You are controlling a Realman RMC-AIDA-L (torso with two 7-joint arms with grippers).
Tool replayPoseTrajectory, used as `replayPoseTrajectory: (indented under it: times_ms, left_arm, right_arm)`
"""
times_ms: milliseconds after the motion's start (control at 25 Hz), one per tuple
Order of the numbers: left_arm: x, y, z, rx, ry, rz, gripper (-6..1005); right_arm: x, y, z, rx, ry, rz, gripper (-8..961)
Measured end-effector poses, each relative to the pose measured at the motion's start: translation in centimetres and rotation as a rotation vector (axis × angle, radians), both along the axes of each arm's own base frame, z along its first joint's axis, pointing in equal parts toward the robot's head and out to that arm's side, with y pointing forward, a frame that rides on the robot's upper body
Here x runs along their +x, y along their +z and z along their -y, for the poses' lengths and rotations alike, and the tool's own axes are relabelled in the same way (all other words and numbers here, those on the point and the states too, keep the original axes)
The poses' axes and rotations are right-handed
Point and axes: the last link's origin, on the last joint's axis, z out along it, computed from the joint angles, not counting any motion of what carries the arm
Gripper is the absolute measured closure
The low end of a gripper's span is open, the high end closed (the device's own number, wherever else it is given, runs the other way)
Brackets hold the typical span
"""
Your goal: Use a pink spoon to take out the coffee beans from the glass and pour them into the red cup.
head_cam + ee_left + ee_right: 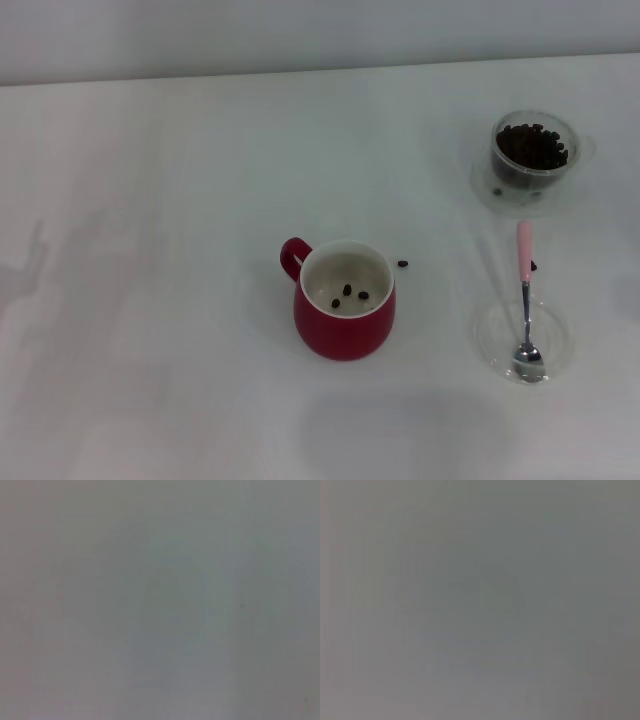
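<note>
White tabletop (160,200), head view. Neither claw shows in any view, so how far open either one is, or what it holds, cannot be told. Both wrist views give only a blank grey surface.

Red cup (345,300) stands upright near the middle of the tabletop, its loop handle pointing to the far left. Three coffee beans lie on its white inside bottom. One stray bean (402,264) lies on the tabletop just right of the cup's rim, apart from it.

Glass (533,152) stands far right, upright, holding a dark heap of coffee beans (531,146) (filled to roughly half its depth, by the look of it). A couple of dark specks show low in its clear base.

Pink spoon (525,300) lies nearer than the glass, on the right, its length running near-to-far. The pink handle end points far, toward the glass, not touching it. The metal bowl rests in a shallow clear dish (493,345), near right. One more bean (533,266) lies on the tabletop just right of the pink handle.
</note>
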Motion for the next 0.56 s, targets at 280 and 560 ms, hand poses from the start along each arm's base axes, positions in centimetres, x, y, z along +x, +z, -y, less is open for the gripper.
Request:
replayPoseTrajectory:
  times_ms: [280,560]
  left_arm:
    - [-0.2,0.4,-0.3,0.005,0.001,-0.015,347]
    - [-0.5,1.1,-1.1,0.038,0.033,-0.015,347]
  right_arm:
    - [-0.4,-0.9,-0.4,0.005,-0.003,0.039,726]
    - [-0.3,-0.3,-0.6,0.063,-0.033,0.086,726]
